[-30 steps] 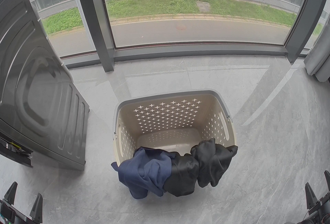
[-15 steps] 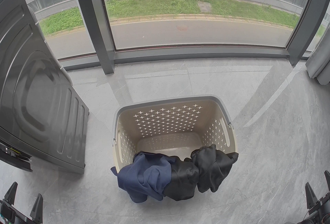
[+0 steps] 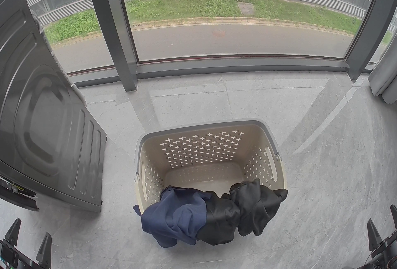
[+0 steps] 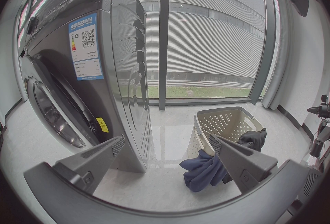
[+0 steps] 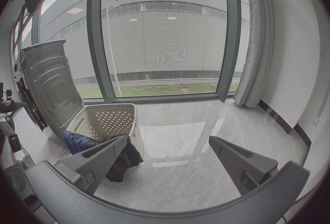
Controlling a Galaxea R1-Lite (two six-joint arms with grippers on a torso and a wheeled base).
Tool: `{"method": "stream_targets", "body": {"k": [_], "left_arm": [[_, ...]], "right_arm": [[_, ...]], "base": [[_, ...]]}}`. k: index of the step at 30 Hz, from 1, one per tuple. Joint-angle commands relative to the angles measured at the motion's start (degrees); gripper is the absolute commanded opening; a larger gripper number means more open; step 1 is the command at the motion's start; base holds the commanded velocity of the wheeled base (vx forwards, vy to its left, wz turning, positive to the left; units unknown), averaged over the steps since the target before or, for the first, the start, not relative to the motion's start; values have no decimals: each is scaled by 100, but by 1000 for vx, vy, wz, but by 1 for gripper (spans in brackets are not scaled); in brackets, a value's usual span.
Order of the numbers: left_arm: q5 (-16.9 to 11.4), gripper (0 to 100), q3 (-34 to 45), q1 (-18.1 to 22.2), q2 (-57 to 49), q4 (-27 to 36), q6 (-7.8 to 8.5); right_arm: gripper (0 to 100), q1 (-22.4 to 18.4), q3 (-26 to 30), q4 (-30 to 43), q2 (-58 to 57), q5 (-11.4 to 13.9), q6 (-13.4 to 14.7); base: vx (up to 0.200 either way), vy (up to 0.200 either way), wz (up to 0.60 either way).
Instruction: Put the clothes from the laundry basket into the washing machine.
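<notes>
Grey left claw (image 4: 166, 138), right claw (image 5: 166, 138), spread, empty

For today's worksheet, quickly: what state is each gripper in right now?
Left gripper: open, holding nothing.
Right gripper: open, holding nothing.

Soft, even daylight pours through the window (image 5: 165, 39) ahead of the right gripper (image 5: 166, 141). The glossy floor (image 5: 192, 114) between its jaws carries pale glare. Shadows are faint. Wrist views bulge, with dark corners.
</notes>
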Motion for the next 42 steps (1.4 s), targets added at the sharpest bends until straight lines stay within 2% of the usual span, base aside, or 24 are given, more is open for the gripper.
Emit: {"method": "stream_targets", "body": {"k": [1, 7, 13, 19, 25, 37, 42], "left_arm": [[4, 100, 92, -2, -60, 0, -1], [4, 100, 92, -2, -60, 0, -1], [4, 100, 92, -2, -60, 0, -1], [4, 100, 92, -2, -60, 0, -1], [4, 100, 92, -2, -60, 0, -1], [4, 100, 92, -2, -60, 0, -1], [4, 100, 92, -2, -60, 0, -1]], "right_arm": [[100, -2, 92, 0, -22, 1, -1], [100, -2, 92, 0, -22, 1, -1], [100, -10, 92, 0, -22, 1, -1], [100, -10, 92, 0, -22, 1, -1], [100, -10, 92, 0, -22, 1, -1], [100, -2, 92, 0, -22, 1, -1], [100, -2, 92, 0, -22, 1, -1]], "base": [[0, 0, 0], [0, 0, 0], [200, 0, 0], [0, 0, 0], [200, 0, 0], [0, 0, 0], [200, 0, 0]]}}
